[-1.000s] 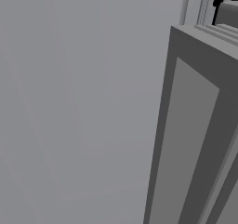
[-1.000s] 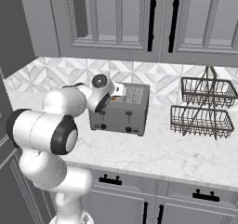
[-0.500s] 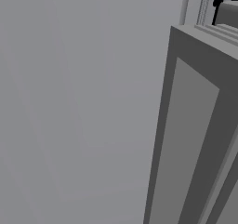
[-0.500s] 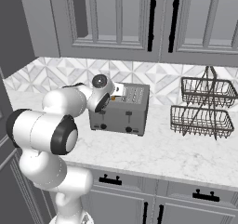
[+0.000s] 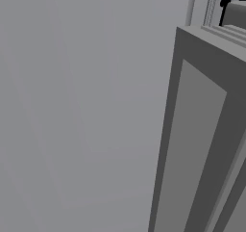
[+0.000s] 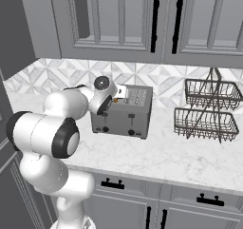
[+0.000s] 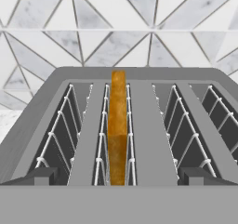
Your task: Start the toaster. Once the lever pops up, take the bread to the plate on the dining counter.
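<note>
In the hand view I look down along the top of the grey toaster point(image 7: 145, 125), which has several wire-lined slots. The bread point(image 7: 118, 111) stands on edge in the second slot from the left, golden brown, its top edge above the slot opening. My gripper point(image 7: 119, 177) is open, one dark fingertip on each side of that slot and the bread between them, untouched. From the right base view my gripper point(image 6: 115, 94) hangs over the left end of the toaster point(image 6: 126, 119). The plate and the dining counter are out of view.
The toaster stands on a white marble worktop point(image 6: 156, 159) against a tiled wall. A two-tier wire basket point(image 6: 207, 110) is to its right. Grey cabinets point(image 6: 123, 19) hang above. A grey cabinet panel point(image 5: 197, 144) stands close in the left base view.
</note>
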